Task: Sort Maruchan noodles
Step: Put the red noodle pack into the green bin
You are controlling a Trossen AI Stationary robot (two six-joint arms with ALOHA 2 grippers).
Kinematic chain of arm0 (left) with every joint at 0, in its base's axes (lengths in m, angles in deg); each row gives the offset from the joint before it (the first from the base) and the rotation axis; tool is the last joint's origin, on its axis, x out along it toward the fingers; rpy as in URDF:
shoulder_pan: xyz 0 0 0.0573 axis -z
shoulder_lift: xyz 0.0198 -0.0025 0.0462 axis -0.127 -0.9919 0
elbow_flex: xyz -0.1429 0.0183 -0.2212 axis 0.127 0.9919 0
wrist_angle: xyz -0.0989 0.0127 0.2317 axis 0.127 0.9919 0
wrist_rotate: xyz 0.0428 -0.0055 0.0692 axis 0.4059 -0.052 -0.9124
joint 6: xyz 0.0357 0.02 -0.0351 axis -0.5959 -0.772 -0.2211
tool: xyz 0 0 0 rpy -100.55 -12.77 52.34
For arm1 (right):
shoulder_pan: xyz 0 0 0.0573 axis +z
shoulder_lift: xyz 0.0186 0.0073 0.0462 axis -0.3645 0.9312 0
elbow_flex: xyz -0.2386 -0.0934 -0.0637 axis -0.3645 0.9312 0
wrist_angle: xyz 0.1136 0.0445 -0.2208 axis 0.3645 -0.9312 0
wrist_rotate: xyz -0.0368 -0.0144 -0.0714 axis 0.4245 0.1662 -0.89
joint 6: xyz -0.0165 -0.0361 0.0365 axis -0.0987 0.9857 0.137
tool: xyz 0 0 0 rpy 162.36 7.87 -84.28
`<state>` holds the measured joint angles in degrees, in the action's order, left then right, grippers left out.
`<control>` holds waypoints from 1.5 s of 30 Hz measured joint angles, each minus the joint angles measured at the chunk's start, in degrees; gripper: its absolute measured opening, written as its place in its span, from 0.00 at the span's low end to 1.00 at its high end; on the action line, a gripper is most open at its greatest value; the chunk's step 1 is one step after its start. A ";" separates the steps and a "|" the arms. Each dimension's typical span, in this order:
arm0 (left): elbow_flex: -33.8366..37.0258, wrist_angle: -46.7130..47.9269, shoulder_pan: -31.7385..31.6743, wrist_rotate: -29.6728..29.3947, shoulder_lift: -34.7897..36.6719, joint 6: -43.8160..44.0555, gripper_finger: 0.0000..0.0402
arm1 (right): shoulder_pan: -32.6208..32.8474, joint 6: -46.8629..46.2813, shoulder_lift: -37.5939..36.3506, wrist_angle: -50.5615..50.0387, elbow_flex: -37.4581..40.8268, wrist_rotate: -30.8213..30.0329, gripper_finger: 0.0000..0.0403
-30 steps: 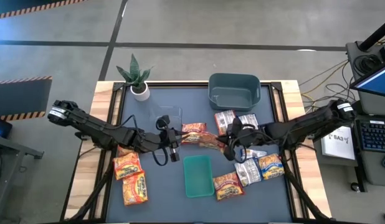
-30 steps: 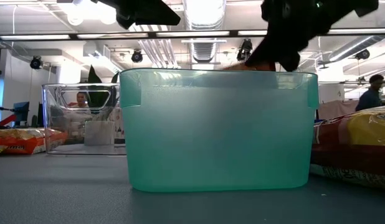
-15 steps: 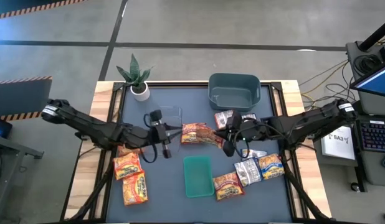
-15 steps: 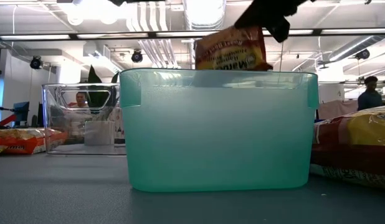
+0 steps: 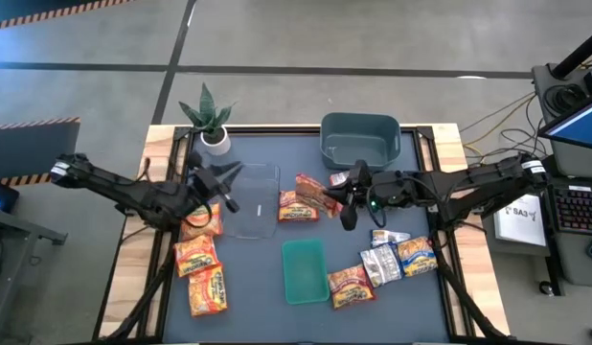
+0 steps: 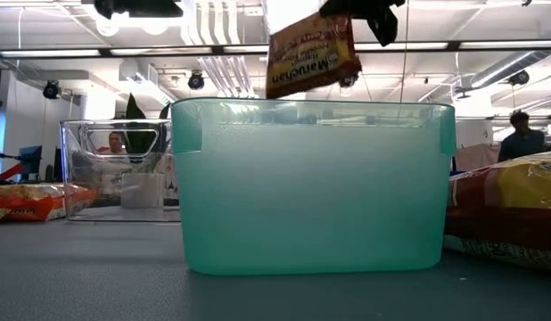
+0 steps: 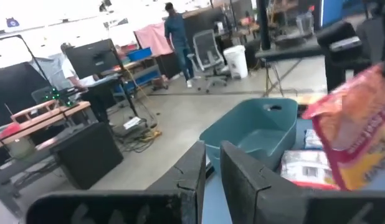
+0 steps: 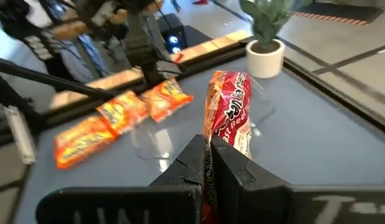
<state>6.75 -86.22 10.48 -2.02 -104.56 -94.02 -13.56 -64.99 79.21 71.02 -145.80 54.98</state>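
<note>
Low view: red noodle packet [image 6: 312, 53] hangs tilted, long axis slanting.

One orange-red Maruchan packet [image 5: 313, 189] is held aloft, tilted, mid-table. Another red one [image 5: 298, 206] lies beneath. Orange packets [image 5: 197, 255] are grouped left; silver and yellow ones [image 5: 397, 259] right.

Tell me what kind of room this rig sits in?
Likely an open lab or workshop: ceiling strip lights, desks with a monitor, an office chair, and a person standing behind.
</note>
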 joint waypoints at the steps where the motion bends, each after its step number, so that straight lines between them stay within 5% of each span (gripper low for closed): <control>1: 1.04 -0.09 0.02 -0.01 1.36 0.00 0.08 | 0.02 -0.54 0.00 0.37 0.01 0.22 0.02; 11: 4.46 -0.31 0.02 -0.16 8.08 1.13 0.08 | 0.06 -6.94 3.98 5.64 0.01 9.76 0.02; 25: 3.80 -0.96 0.02 -0.10 5.37 1.13 0.08 | 1.44 3.73 12.86 8.01 0.01 23.49 0.02; 45: 3.74 -3.03 0.02 0.32 3.35 1.15 0.08 | 2.08 15.01 20.99 12.44 0.01 22.95 0.02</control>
<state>10.49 -89.25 10.50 -1.71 -101.21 -92.87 -11.49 -49.98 100.19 83.46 -145.78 77.93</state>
